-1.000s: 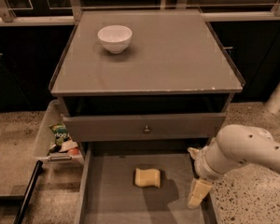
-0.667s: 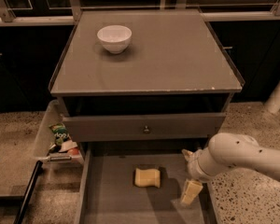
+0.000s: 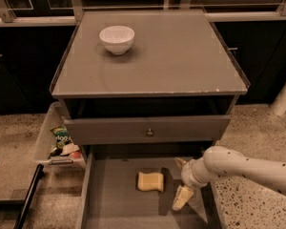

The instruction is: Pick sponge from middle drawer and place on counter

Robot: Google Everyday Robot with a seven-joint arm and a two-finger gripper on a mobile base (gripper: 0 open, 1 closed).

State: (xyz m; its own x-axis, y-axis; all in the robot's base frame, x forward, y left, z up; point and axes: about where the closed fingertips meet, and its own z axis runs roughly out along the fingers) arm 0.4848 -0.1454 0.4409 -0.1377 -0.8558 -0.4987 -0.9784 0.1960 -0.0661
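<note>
The pale-yellow sponge (image 3: pixel 150 181) lies flat on the floor of the open middle drawer (image 3: pixel 112 199), near its centre. My gripper (image 3: pixel 181 180) comes in from the right on a white arm and hangs inside the drawer just right of the sponge. It is open, with one finger toward the back and the other (image 3: pixel 182 197) toward the front. It does not touch the sponge. The grey counter (image 3: pixel 181 56) lies above, with a chipped front edge.
A white bowl (image 3: pixel 117 38) stands on the counter at the back left. A closed grey drawer front with a round knob (image 3: pixel 149 132) sits above the open drawer. A clear bin with snack packs (image 3: pixel 59 142) stands on the floor at the left.
My gripper and arm have moved left inside the drawer, closer to the sponge. The sponge has not moved.
</note>
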